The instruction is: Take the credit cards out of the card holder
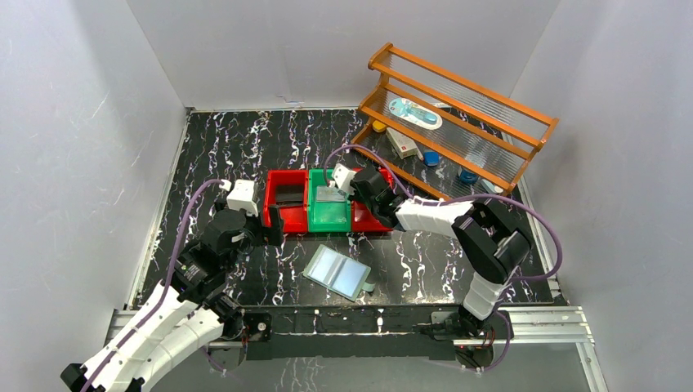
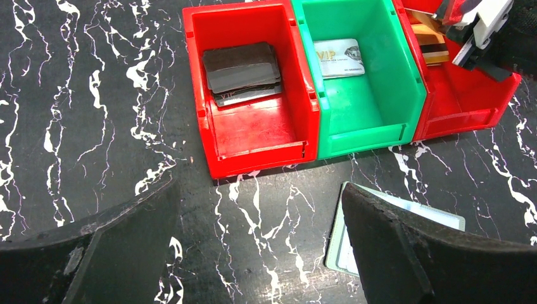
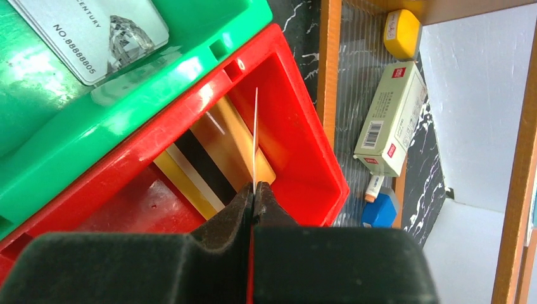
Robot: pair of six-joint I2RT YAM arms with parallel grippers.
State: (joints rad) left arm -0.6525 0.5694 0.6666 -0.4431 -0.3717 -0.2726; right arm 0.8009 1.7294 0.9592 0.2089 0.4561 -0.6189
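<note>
Right wrist: right gripper (image 3: pixel 254 190) pinched a card (image 3: pixel 256 133) edge-on over red bin (image 3: pixel 301 152); thin hold might slip, card missing bin

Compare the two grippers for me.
The left gripper is open and empty; the right gripper is shut on a card held edge-on. The left gripper hovers over the black table; the right gripper over the right red bin. Both have dark fingers.
</note>
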